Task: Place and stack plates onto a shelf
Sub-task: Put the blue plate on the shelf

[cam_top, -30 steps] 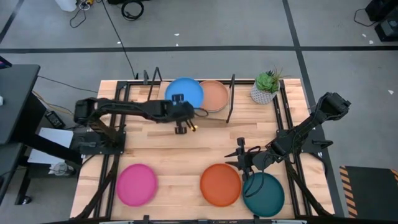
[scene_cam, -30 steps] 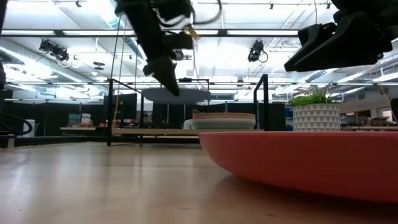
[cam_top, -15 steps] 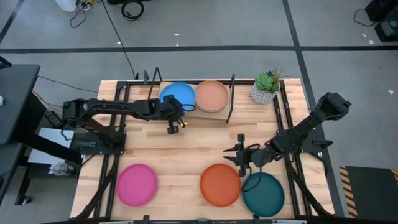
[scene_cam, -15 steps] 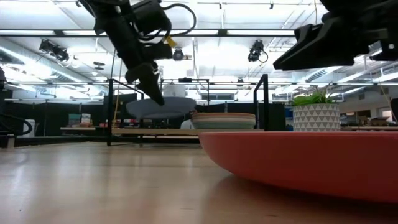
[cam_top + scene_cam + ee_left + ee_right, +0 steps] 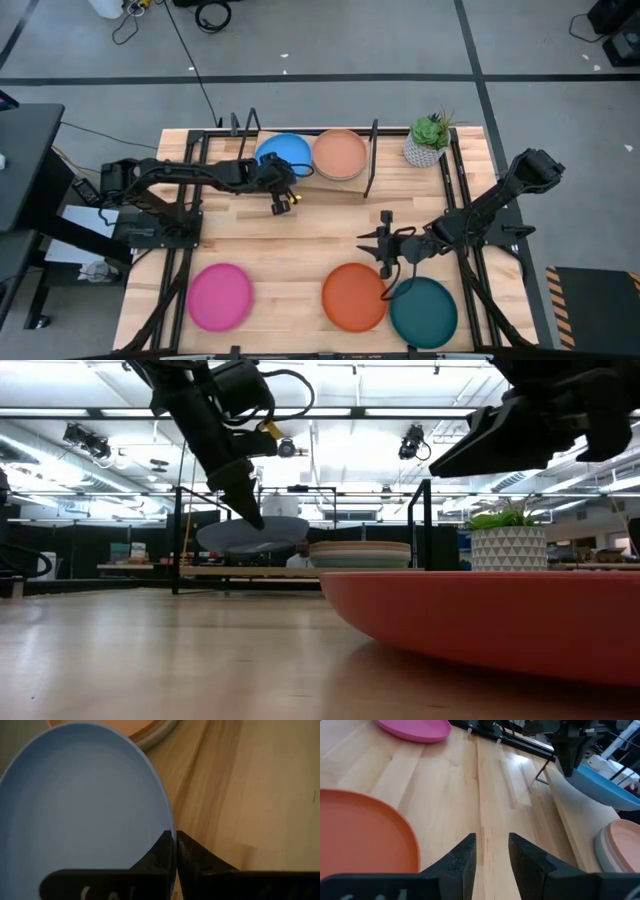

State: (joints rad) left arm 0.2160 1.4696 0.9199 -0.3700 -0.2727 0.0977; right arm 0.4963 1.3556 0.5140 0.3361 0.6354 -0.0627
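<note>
My left gripper [image 5: 281,186] is shut on a blue plate [image 5: 283,152] over the left half of the shelf [image 5: 340,193], a pale board with black rods. On the shelf's right half sits a stack of plates with a tan one on top [image 5: 340,153]. The low view shows the blue plate [image 5: 255,535] beside that stack [image 5: 360,553]. My right gripper [image 5: 384,245] is open above bare table, just beyond the orange plate [image 5: 354,296] and the dark teal plate [image 5: 423,312]. A magenta plate [image 5: 220,296] lies near the left front. My left gripper pinches the blue plate's rim [image 5: 169,826] between its two fingers [image 5: 162,851], on the plate's near edge. The fingers come down from above, slanting toward the shelf [image 5: 245,500]. The plate is tilted, held clear just above the shelf board.
A potted plant [image 5: 428,138] stands at the far right beside the shelf. Black upright rods [image 5: 372,160] flank the stack. The orange plate [image 5: 365,830] lies close beside my right gripper [image 5: 490,851]. Bare wood stretches across the table's middle.
My left gripper has carried the blue plate toward the table's left and lowered it. The plate first overlapped the stack from above; it now hangs lower, beside the stack over the shelf's left half. The gripper has stayed shut on the rim.
</note>
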